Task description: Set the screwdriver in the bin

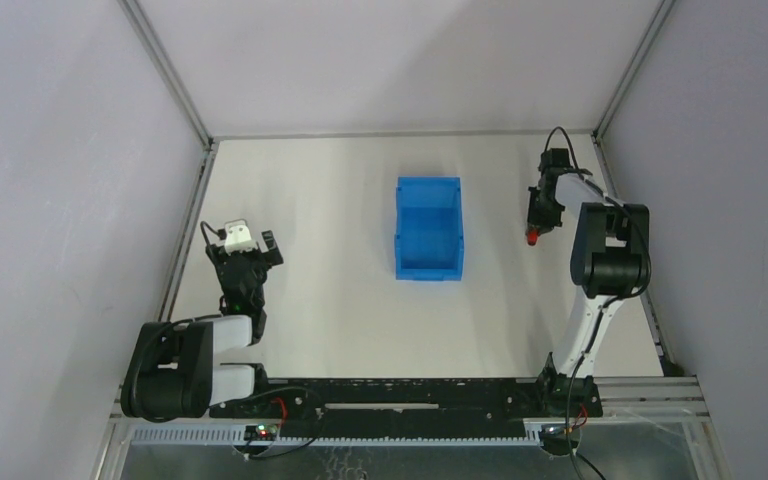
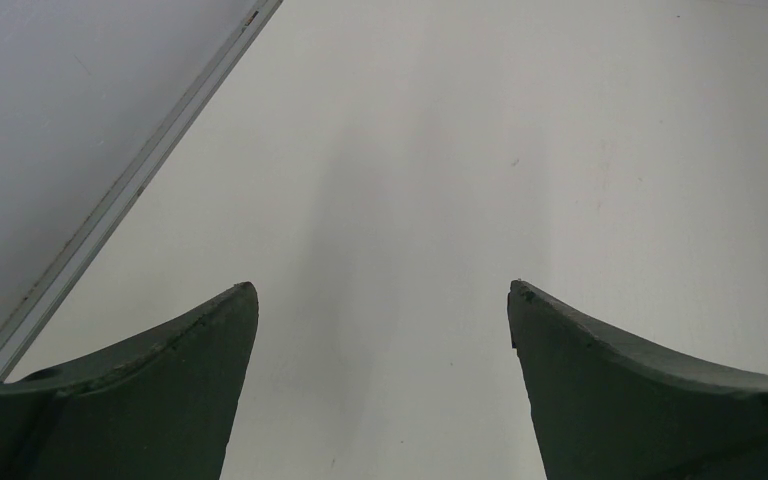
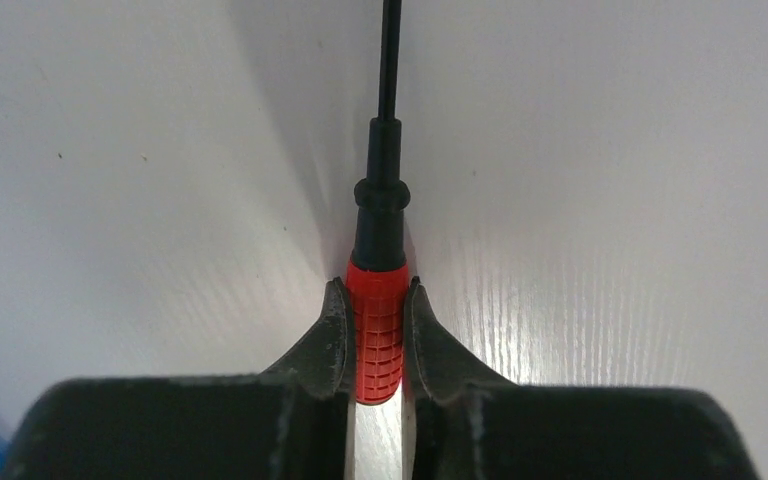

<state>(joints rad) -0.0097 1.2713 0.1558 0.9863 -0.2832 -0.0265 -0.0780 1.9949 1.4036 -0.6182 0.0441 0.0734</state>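
Clenched on the small screwdriver with a short ribbed red plastic handle and thin dark metal shaft [image 3: 377, 335], taken low on the handle between both fingers [image 3: 332, 335] of the right gripper [image 3: 376, 290], with the shaft pointing straight out ahead past the black collar. Gripped by the handle rather than the shaft, probably for the wider, grooved surface and less chance of swivelling. From above, held off to the right of the bright blue rectangular plastic bin [image 1: 428, 268] and well apart from it. Hard to tell from either view whether lifted clear of the pale white tabletop [image 1: 320, 200] or just skimming it. As for the bin: set mid-table with the lower, sloped end toward the arm bases, open upward with nothing visible inside, so seemingly reachable from above by a sideways carry. On the right arm: elbow raised near the right wall, forearm stretched toward the far right corner, wrist folded down and back toward the table. Left gripper [image 2: 382, 295] spread wide and holding nothing, with only bare table between the dark fingers. Left arm folded low near its base by the left edge, most likely parked out of the way as unneeded. Judged as the carry step, with pickup done and both the transfer over the bin and the release not yet made.
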